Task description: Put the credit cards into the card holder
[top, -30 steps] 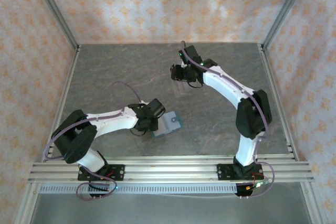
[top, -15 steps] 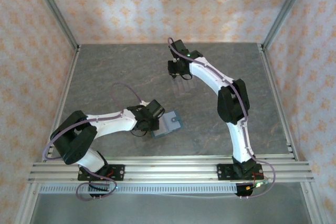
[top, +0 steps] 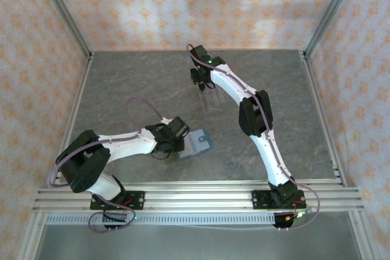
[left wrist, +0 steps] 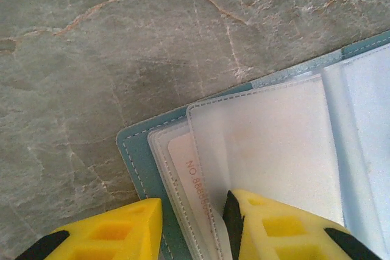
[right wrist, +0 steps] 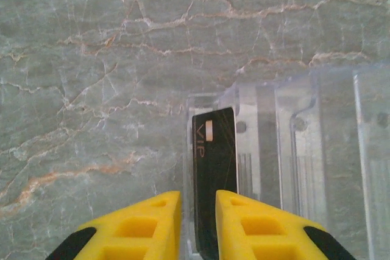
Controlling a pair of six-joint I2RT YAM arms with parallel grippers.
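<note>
Grey-green marbled table (right wrist: 91, 59) with rusty veins; teal card holder (left wrist: 135, 150), pale stitching, frosted whitish sleeves; black card (right wrist: 213, 150), seemingly gold "VIP" lettering; clear tray (right wrist: 317, 138); peach, orange-motif walls (top: 201, 4).

The grey veined stone tabletop (top: 134, 89) was viewed by the top external camera from above and behind the black arm bases (top: 116, 199). That camera was tilted down and forward, far enough off that the whole surface and the orange-patterned walls (top: 183, 4) were taken in. The left wrist camera was pointed steeply down past its yellow fingers (left wrist: 116, 229) and held very close over a corner of the flat teal stitched wallet (left wrist: 131, 150). The same wallet was seen small near the middle of the overhead view. The right wrist camera was likewise aimed down at close range over the clear ridged plastic tray (right wrist: 317, 138), which was also caught farther back in the overhead view.
</note>
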